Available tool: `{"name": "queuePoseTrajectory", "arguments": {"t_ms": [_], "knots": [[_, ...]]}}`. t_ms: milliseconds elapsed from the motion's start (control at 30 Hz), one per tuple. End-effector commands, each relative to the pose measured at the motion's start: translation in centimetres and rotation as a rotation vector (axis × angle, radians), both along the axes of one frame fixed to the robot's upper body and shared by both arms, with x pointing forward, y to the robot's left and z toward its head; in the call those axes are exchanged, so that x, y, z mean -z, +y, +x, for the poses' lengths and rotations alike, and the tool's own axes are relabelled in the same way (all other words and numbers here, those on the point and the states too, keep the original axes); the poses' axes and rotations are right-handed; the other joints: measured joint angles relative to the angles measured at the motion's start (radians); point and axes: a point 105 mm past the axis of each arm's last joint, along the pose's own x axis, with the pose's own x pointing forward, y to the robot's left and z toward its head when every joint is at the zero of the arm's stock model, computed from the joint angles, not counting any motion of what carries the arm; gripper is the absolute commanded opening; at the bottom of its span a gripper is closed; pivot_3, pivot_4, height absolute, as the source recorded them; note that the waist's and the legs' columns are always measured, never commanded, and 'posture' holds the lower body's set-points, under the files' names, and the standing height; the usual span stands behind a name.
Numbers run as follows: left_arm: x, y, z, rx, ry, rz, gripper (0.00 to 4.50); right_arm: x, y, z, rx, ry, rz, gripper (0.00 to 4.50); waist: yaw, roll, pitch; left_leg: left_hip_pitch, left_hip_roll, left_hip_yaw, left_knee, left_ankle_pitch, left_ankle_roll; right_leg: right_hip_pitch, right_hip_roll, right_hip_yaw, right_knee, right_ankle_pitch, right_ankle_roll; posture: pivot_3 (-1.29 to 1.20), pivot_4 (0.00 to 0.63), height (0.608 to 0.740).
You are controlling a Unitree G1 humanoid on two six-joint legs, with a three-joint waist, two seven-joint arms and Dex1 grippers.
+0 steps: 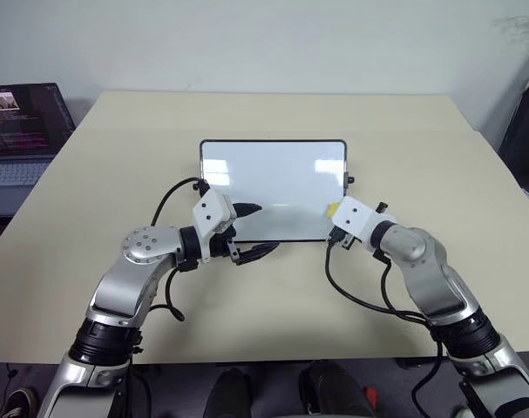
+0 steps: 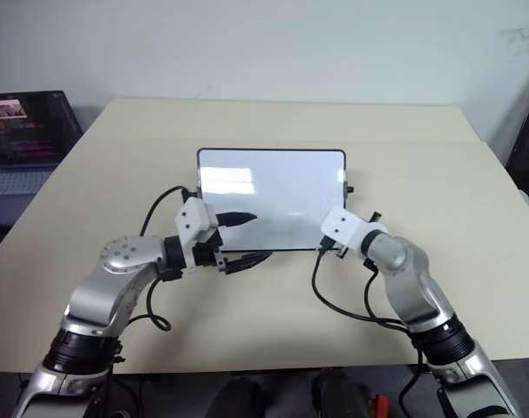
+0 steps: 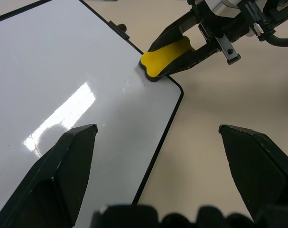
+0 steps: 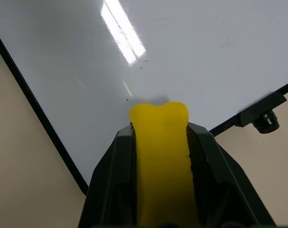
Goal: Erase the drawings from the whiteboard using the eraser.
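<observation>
Table (image 1: 273,313): a pale beige top ran out to a white wall at 12 o'clock, with a faint seam crossing it behind the board.
Board (image 1: 273,187): lay flat at the table's middle, black-framed with rounded corners, its white face glossy and streaked by a light's reflection; a black knob (image 1: 350,180) stuck out at its 3 o'clock edge.
Drawings: no red marks could be made out on the board; a few tiny dark specks showed in the right wrist view.
Eraser (image 4: 160,156): yellow, pinched between the right gripper's (image 1: 332,212) two black fingers, its tip on the board's face just inside the corner at 4 o'clock from the board's middle.
Left gripper (image 1: 251,231): fingers spread wide with nothing between them, over the board's edge at 7 o'clock, one finger above the white face and the other above the table.
Laptop (image 1: 20,144): open at 10 o'clock off the table's side, dark screen lit with small text, cut off by the picture's edge.
Hidden: the eraser's underside and the board's near right corner sat behind the right gripper's white housing in the head views.
</observation>
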Motion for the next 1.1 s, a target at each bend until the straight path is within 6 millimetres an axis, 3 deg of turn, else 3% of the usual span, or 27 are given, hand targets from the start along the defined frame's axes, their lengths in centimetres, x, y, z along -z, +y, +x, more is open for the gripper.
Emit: {"name": "queuePoseTrajectory", "arguments": {"t_ms": [33, 133, 333, 467, 600, 767, 1100], "knots": [[-1.2, -0.3, -0.1, 0.018, -0.045, -0.011, 4.50, -1.6, 0.3, 0.5, 0.019, -0.069, 0.039, 1.09, -0.003, 0.000, 0.000, 0.000, 0.000, 0.000, 0.000, 0.000, 0.000, 0.000, 0.000, 0.000, 0.000, 0.000, 0.000, 0.00, 0.150, 0.740], [-1.2, -0.4, -0.1, 0.023, -0.044, -0.012, 4.50, -2.5, -0.2, 0.3, 0.042, -0.096, 0.100, 1.09, -0.004, 0.000, 0.000, -0.001, 0.000, 0.000, 0.000, 0.000, 0.000, 0.000, 0.000, 0.000, 0.000, 0.000, 0.000, 0.00, 0.150, 0.740], [-1.0, -1.6, -0.1, 0.067, -0.048, -0.020, 4.50, -3.2, -3.7, -1.7, 0.215, -0.206, 0.296, 1.09, 0.016, 0.000, 0.000, -0.005, 0.001, 0.000, -0.001, 0.000, 0.000, -0.002, -0.001, -0.001, -0.003, 0.001, -0.003, 0.00, 0.150, 0.740], [-1.1, -3.1, -0.4, 0.160, -0.051, -0.017, 4.50, -2.3, -4.5, -4.3, 0.318, -0.209, 0.432, 1.09, 0.018, 0.001, 0.000, -0.006, 0.000, 0.000, -0.001, -0.001, -0.001, -0.002, -0.002, -0.001, -0.003, 0.000, -0.002, 0.00, 0.150, 0.740], [-1.0, -5.1, -1.3, 0.313, -0.034, -0.006, 4.50, 0.1, -6.6, -5.8, 0.515, -0.164, 0.535, 1.09, 0.017, 0.001, 0.000, -0.005, 0.000, 0.000, -0.001, -0.001, -0.001, -0.002, -0.003, -0.001, -0.002, 0.000, -0.002, 0.00, 0.150, 0.740], [-0.8, -6.8, -1.7, 0.458, -0.035, 0.042, 4.50, 2.1, -7.6, -4.8, 0.627, -0.118, 0.616, 1.09, 0.010, 0.001, 0.000, -0.003, -0.001, 0.001, 0.000, -0.001, -0.001, -0.002, -0.001, 0.000, -0.001, -0.002, 0.002, 0.00, 0.150, 0.740], [-1.0, -9.0, -1.8, 0.602, -0.081, 0.078, 4.50, 2.7, -9.2, -2.3, 0.734, -0.120, 0.726, 1.09, 0.011, 0.001, 0.001, -0.005, -0.002, 0.003, -0.001, -0.001, -0.001, -0.002, 0.002, 0.000, -0.003, 0.000, -0.002, 0.00, 0.150, 0.740]]}}
